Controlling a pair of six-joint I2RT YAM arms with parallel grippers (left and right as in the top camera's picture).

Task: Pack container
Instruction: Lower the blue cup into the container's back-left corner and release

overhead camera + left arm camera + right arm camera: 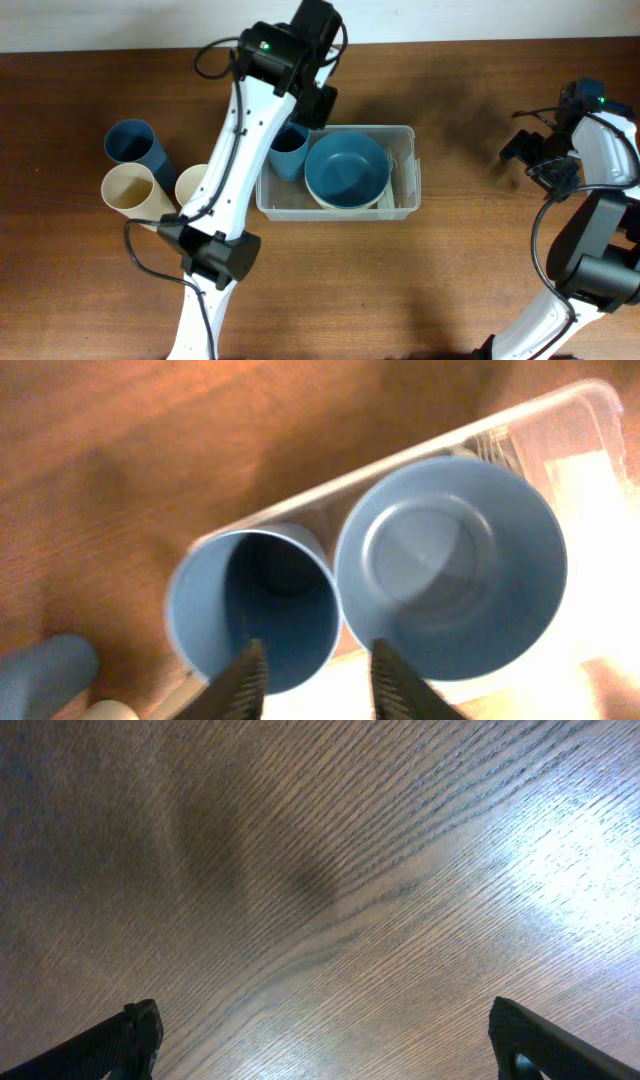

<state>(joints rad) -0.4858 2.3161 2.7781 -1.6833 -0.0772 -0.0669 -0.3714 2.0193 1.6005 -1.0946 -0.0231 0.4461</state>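
Far left: three loose cups stand on the table, well apart from the container, which sits mid-table.

Left gripper: over the container's left end, jaws parted and raised clear above the cup. The cup stands upright inside. No squeeze visible, so I judge this a release.

Bowl: just beside the cup, rims nearly touching.

To do it well: stay clear above the cup so neither finger drags the rim and tips the cup onto the bowl.

Right gripper: spread wide, holding nothing, over the table at far right.
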